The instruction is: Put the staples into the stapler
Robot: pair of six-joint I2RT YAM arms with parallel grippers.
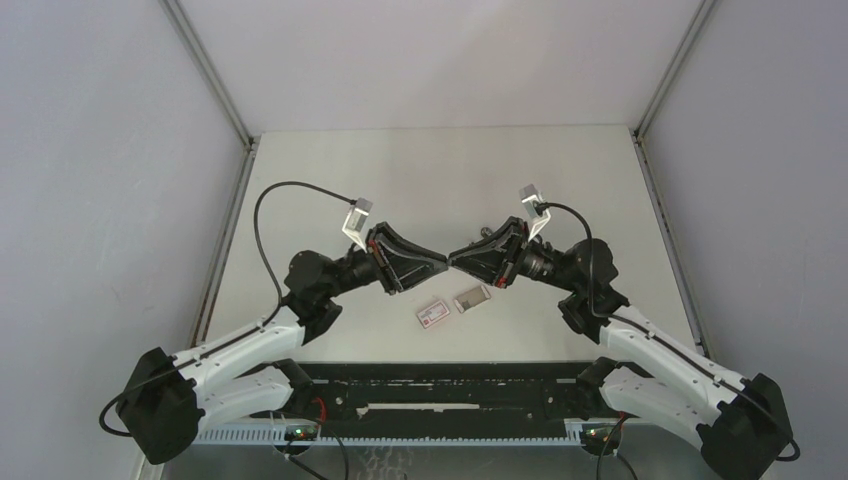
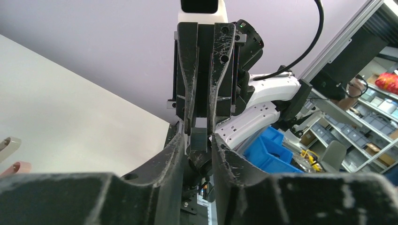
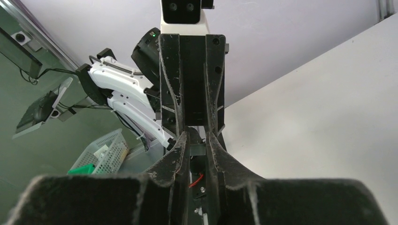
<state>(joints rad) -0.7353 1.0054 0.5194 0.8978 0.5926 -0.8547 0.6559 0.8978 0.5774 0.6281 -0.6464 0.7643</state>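
My two grippers meet tip to tip above the middle of the table. A short silvery-grey strip of the staples (image 2: pixel 199 139) (image 3: pixel 197 149) sits between the tips. The right gripper (image 1: pixel 456 261) (image 3: pixel 197 139) is shut on it, both fingers touching its ends. The left gripper (image 1: pixel 442 263) (image 2: pixel 199 137) stands slightly open around the same strip, with a thin gap on each side. Below them lie the grey staple tray (image 1: pixel 472 298) and the white box with a red label (image 1: pixel 433 313). Pink and white parts of the stapler (image 2: pixel 11 154) show at the left edge of the left wrist view; in the top view it is hidden.
A black rail (image 1: pixel 440 385) runs along the near edge between the arm bases. Grey walls with metal posts (image 1: pixel 215 80) close in the table on three sides. Off the table stand blue bins (image 2: pixel 277 150) and a white perforated basket (image 3: pixel 101 157).
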